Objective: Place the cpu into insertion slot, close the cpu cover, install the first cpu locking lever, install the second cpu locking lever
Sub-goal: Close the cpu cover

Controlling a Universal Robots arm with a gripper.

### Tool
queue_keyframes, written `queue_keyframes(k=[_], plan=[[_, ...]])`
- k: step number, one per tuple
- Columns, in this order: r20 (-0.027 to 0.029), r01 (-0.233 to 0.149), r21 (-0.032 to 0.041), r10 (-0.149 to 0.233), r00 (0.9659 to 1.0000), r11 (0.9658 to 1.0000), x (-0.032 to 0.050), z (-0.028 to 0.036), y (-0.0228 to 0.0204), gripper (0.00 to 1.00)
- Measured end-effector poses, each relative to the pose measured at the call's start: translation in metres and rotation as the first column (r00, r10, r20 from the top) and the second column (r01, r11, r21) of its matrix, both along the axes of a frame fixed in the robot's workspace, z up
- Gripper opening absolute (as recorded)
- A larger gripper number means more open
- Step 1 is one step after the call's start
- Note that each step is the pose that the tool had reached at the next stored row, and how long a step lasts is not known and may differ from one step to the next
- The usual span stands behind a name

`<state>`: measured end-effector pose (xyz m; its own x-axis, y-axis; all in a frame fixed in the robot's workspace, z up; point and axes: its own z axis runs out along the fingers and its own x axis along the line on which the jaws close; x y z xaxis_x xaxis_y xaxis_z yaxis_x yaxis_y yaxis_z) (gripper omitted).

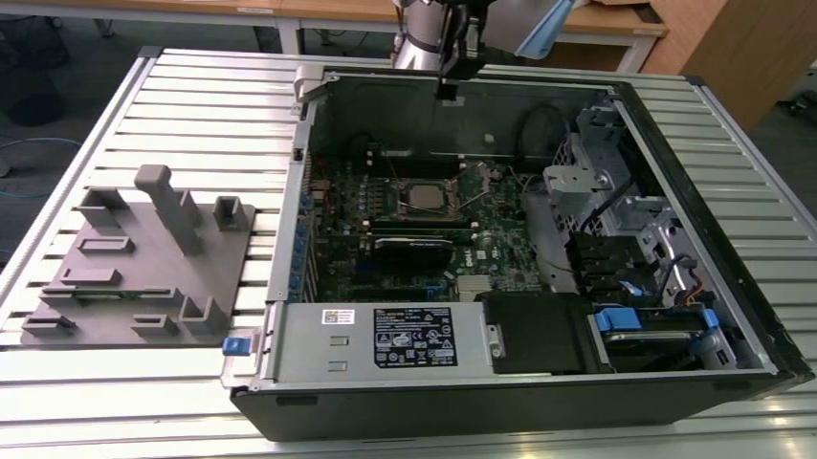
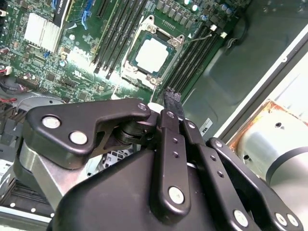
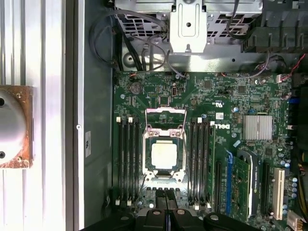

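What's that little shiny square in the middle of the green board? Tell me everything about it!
That is the cpu: a small, flat square with a pale silvery metal top. It lies flat in the insertion slot on the green circuit board, between rows of long black memory slots. The gripper is apart from it.

— What sort of place was it?
— A robotics lab or test workshop, by the look of it.
— What showed that?
— The work lay on a slatted metal table [image 1: 191, 105], not an office desk. A computer case [image 1: 511, 402] lay on its side with the panel off, its green circuit board [image 3: 211, 91] bare. Beside it stood a grey fixture block [image 1: 128, 277] with posts and pockets.
— Anything else?
— A robot arm [image 1: 422, 43] rose behind the case, its gripper [image 1: 446, 91] above the opening. Wooden desks [image 1: 619, 24] stood beyond the table, over a dark floor.
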<state>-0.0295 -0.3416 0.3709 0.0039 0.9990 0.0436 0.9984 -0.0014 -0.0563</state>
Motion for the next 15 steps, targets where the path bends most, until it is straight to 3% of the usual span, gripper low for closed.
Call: queue_keyframes(k=[3, 15], plan=[[-0.0009, 0.0, 0.0, 0.0, 1.0, 1.0, 0.0003, 0.0027, 0.0, 0.11], [-0.001, 0.0, 0.0, 0.0, 1.0, 1.0, 0.0003, 0.0026, 0.0, 0.11]])
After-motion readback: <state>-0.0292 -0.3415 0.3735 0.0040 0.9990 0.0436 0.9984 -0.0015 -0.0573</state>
